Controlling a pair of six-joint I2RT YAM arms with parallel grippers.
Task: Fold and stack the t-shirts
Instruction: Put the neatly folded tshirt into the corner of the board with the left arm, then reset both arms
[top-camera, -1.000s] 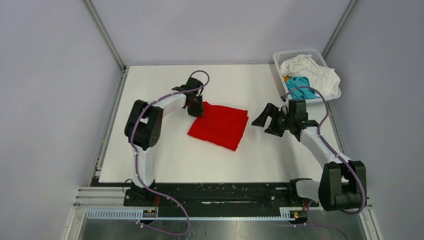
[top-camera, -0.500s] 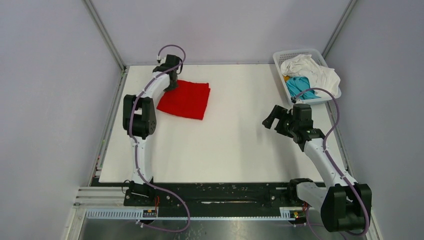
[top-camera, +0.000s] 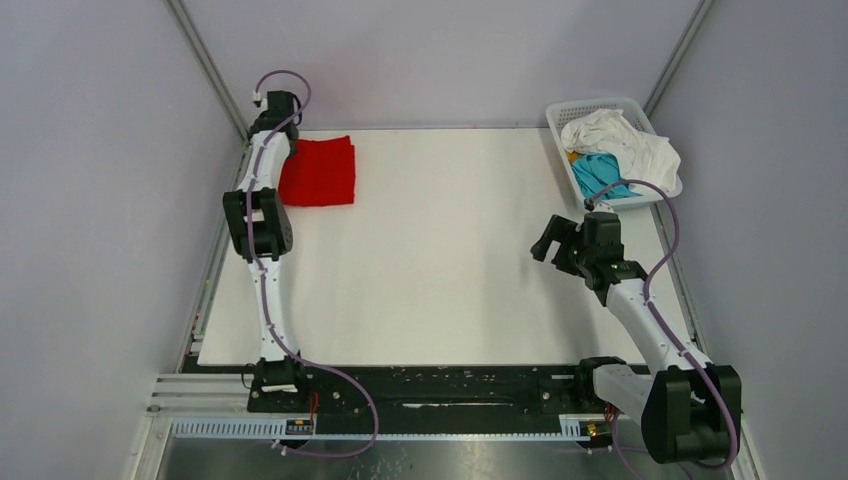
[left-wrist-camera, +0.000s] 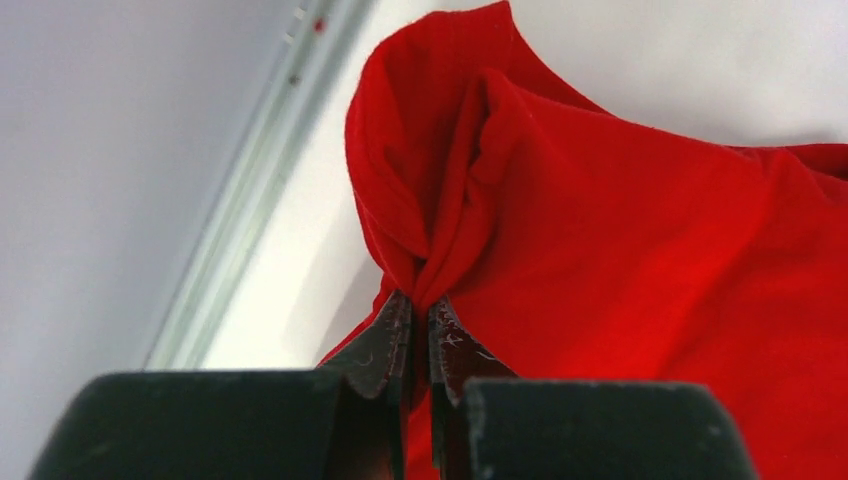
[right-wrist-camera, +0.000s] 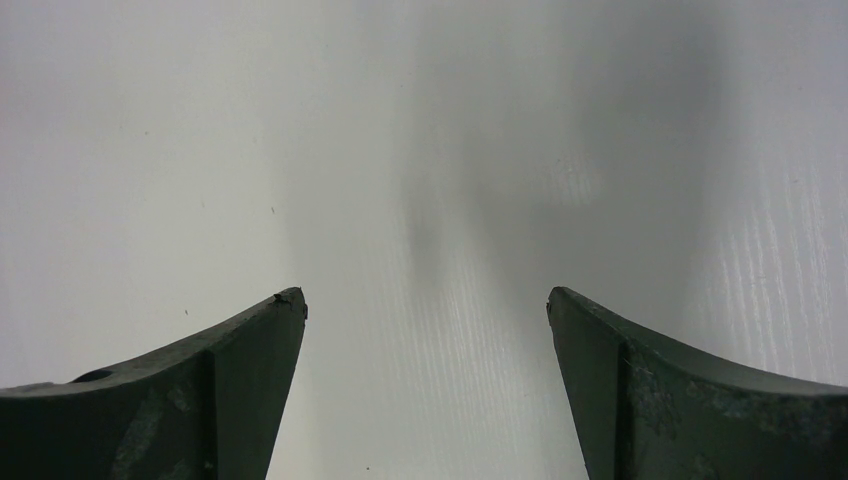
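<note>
Reading the left wrist view, you see the left end effector (left-wrist-camera: 420, 325) pinched nearly closed on a bunched ridge of the red t-shirt (top-camera: 318, 172). The soft cloth gathers into deep creases right at the dark, scuffed fingers (left-wrist-camera: 385, 340). That shirt runs off the right and bottom edges of the view, so its outline is lost there. From the top camera the fingertips are hidden under the wrist at the upper left of the frame. The shirt itself shows as a folded, roughly square pad in the upper-left corner of the white tabletop (top-camera: 450, 260), just beside the metal edge rail (left-wrist-camera: 250, 200).

At the right of the top view, the right end effector (right-wrist-camera: 425, 300) hangs over bare tabletop with its jaws spread wide and nothing between them. The bottom edge of its wrist view cuts off the finger bases.

At the upper right, a white lattice basket (top-camera: 600, 105) holds a crumpled white t-shirt (top-camera: 620, 135) that spills over the rim. It partly buries a teal-blue t-shirt (top-camera: 598, 175). You cannot tell how many garments lie beneath.
</note>
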